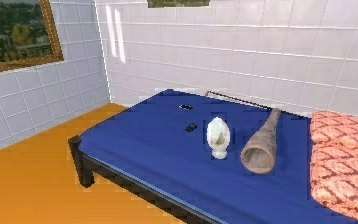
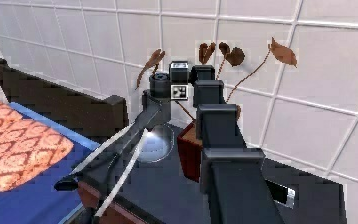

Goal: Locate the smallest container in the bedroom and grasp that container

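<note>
Container, a pale rounded vessel [image 2: 157,146]: sits on dark bedside table [image 2: 159,190], just beside dark red pot [image 2: 190,140] of a brown-leaved plant [image 2: 232,55], against white tiled wall. Gripper [image 2: 82,198] slants past it from the arm [image 2: 227,150]; its grip is open and nothing is held. Farther out, headboard [image 2: 57,100], orange pillow [image 2: 22,140]. On blue bed [image 1: 147,135]: white vase [image 1: 219,136], bat [image 1: 262,140].
</note>
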